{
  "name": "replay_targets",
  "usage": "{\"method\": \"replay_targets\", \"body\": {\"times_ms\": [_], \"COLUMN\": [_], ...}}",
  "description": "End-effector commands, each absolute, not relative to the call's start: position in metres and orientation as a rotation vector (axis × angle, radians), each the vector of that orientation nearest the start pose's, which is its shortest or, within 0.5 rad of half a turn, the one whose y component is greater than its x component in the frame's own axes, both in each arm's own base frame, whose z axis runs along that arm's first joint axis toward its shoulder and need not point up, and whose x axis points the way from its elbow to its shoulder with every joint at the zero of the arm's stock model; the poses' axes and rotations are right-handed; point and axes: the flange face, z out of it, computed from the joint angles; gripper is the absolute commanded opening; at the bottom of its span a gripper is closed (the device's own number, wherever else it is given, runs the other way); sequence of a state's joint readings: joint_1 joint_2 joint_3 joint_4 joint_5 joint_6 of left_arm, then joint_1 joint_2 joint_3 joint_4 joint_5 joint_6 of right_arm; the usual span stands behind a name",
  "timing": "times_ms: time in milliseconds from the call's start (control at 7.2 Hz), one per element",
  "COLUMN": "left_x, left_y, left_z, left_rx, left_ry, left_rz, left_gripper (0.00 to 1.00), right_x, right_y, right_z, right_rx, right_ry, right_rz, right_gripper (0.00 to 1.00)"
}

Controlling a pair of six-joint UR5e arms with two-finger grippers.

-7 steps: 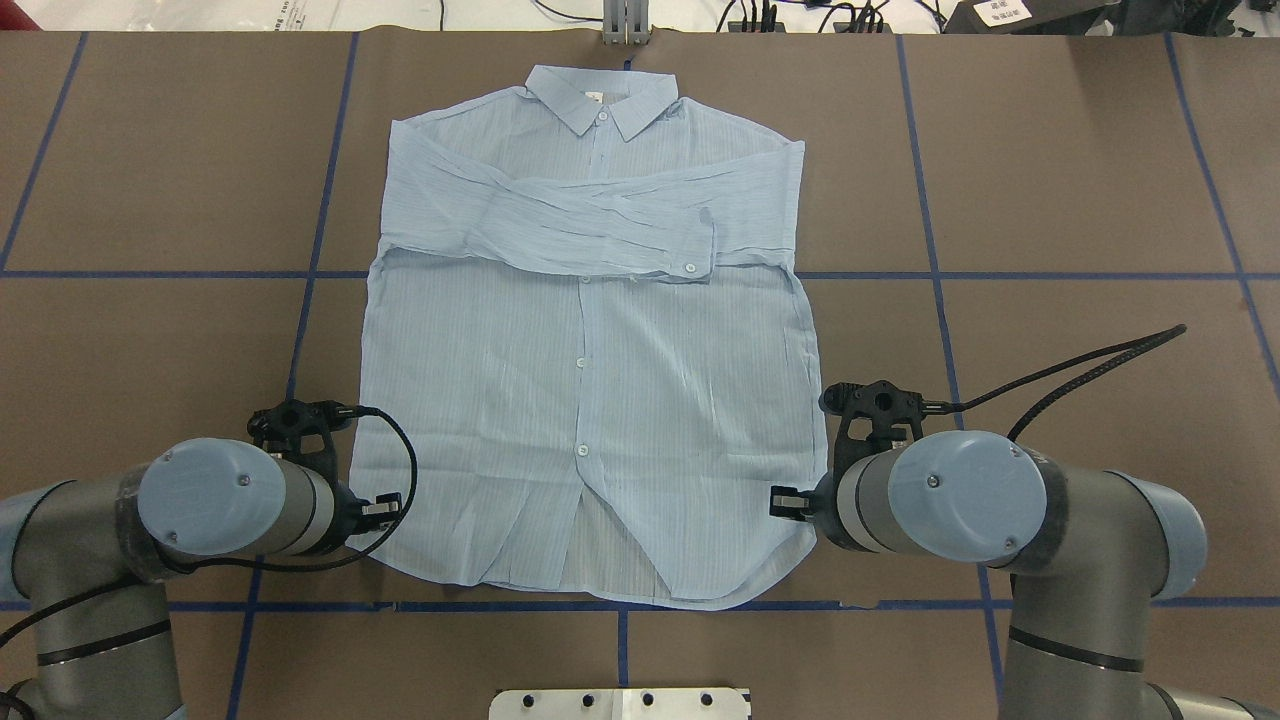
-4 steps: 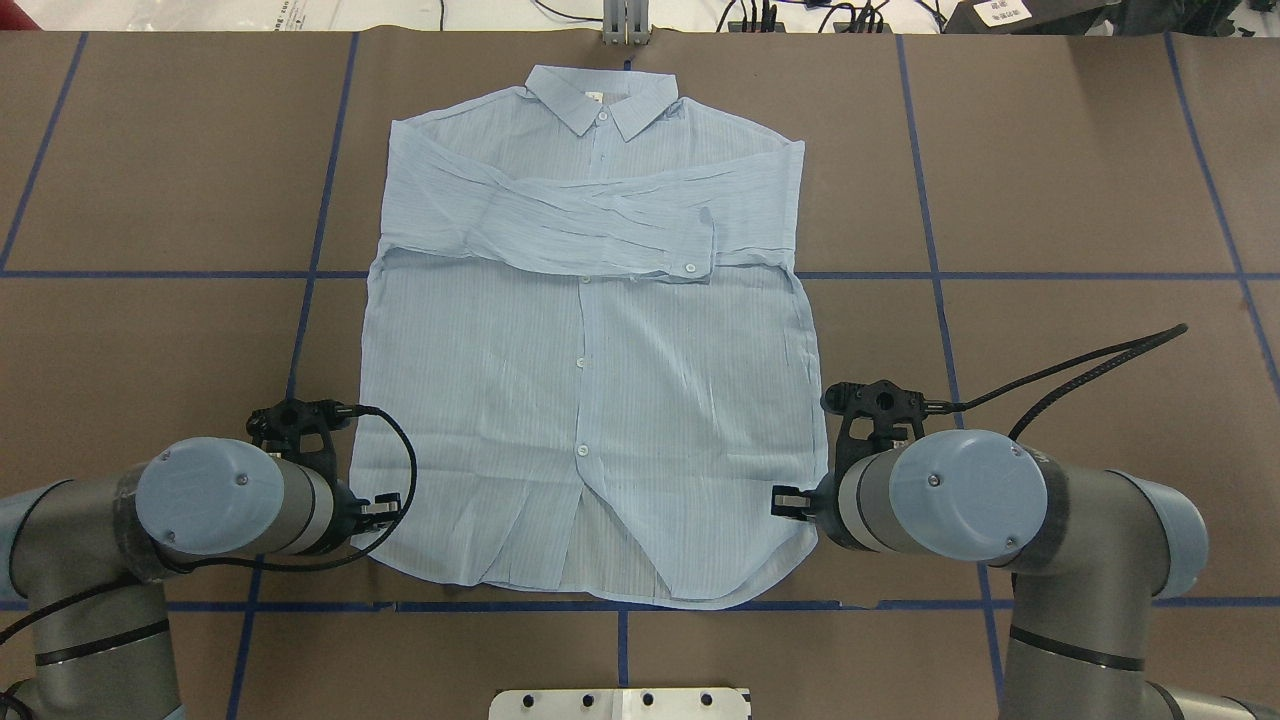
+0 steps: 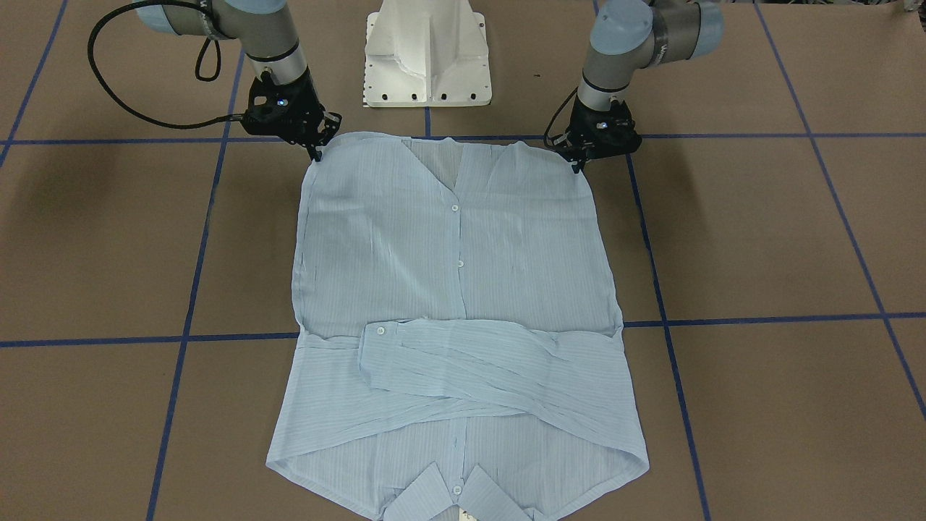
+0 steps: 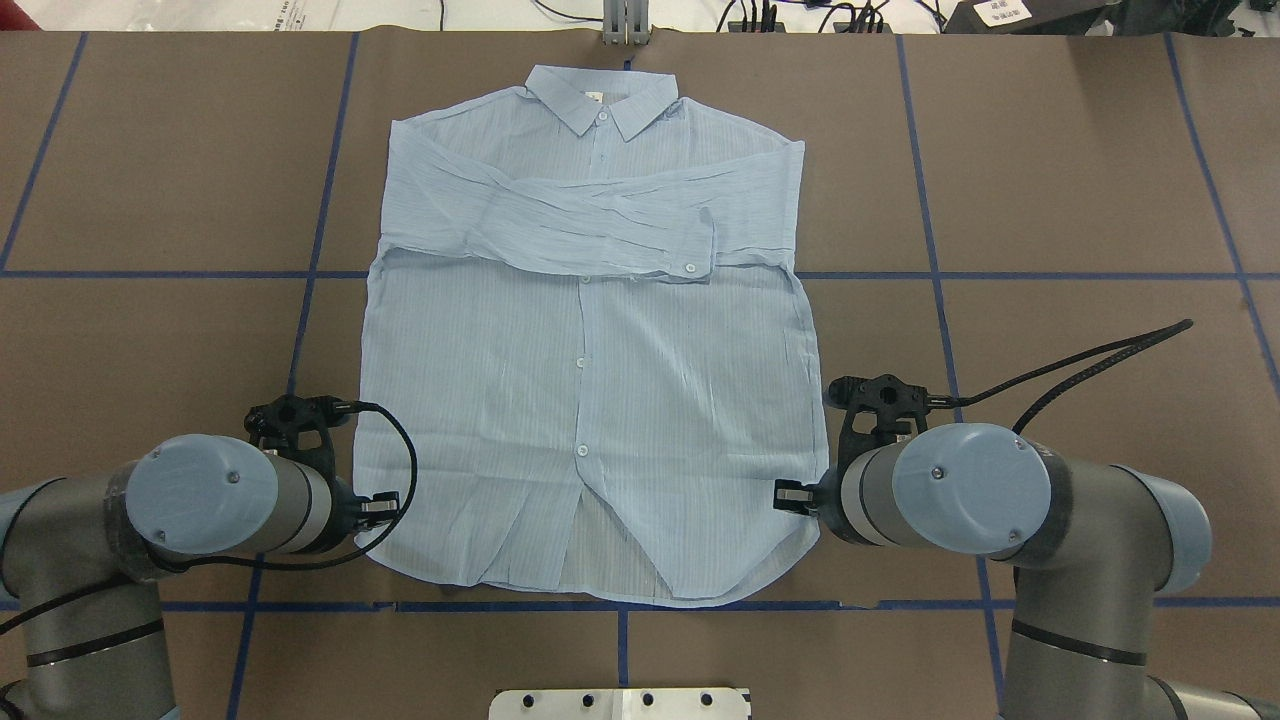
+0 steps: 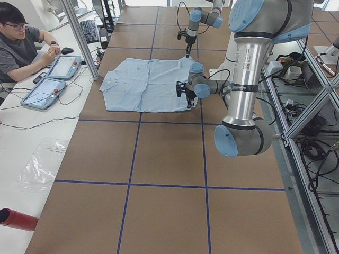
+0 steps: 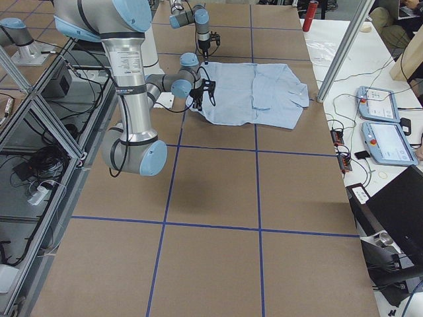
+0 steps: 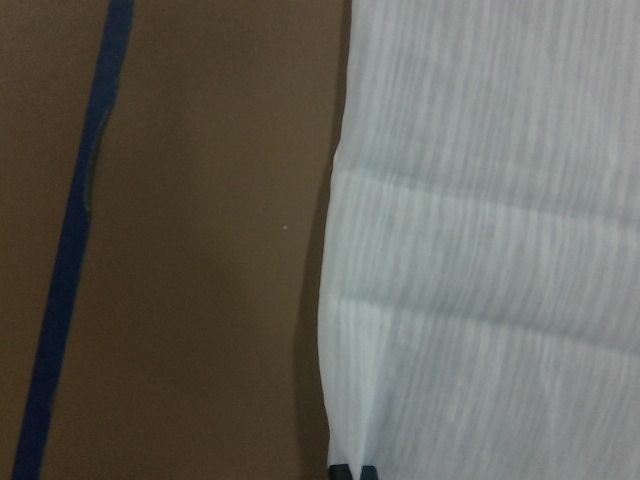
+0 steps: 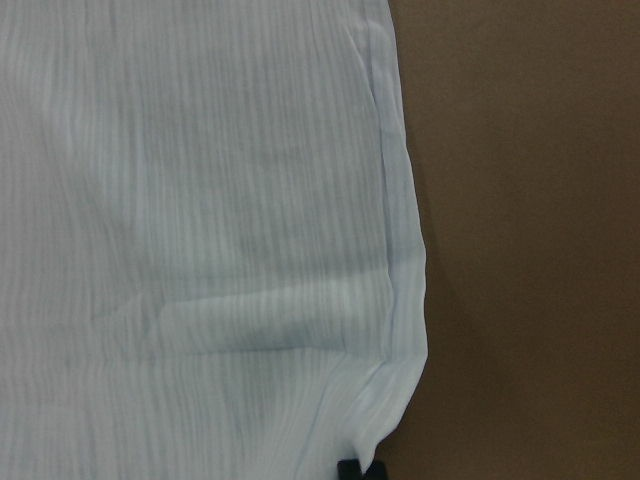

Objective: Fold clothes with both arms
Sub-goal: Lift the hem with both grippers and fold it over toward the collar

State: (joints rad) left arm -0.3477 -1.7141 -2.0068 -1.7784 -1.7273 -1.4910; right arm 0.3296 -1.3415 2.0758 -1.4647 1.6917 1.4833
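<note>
Since the left gripper (image 3: pixel 577 165) and the right gripper (image 3: pixel 317 150) each look pinched almost shut on a bottom corner of the shirt (image 4: pixel 600 400), they should lift together at the same speed, so the cloth between them stays tight. The shirt lies flat on the brown table (image 4: pixel 1050 200), front up, with its sleeves (image 4: pixel 600 225) crossed over the chest. I think the bottom should go up to the collar (image 4: pixel 603 100).

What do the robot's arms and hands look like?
The left arm and right arm are round grey metal tubes with light-blue caps on their joints. The left hand and right hand are small, black and claw-shaped. A black cable loops beside each wrist.
</note>
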Motion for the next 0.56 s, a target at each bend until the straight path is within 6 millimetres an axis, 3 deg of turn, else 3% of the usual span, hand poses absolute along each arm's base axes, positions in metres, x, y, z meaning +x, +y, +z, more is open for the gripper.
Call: {"method": "replay_targets", "body": {"times_ms": [0, 417], "left_x": [0.438, 0.399], "left_y": [-0.302, -0.344], "left_z": [0.346, 0.341], "left_rx": [0.048, 0.144], "left_ry": [0.845, 0.846], "left_rz": [-0.190, -0.141], "left_gripper": [0.00, 0.00], "right_x": [-0.441, -0.415], "right_y": [-0.298, -0.327], "right_z": [0.289, 0.286], "right_rx": [0.080, 0.055], "right_ry": [-0.882, -0.901], "right_rz": [0.201, 0.243], "right_gripper": [0.00, 0.00]}}
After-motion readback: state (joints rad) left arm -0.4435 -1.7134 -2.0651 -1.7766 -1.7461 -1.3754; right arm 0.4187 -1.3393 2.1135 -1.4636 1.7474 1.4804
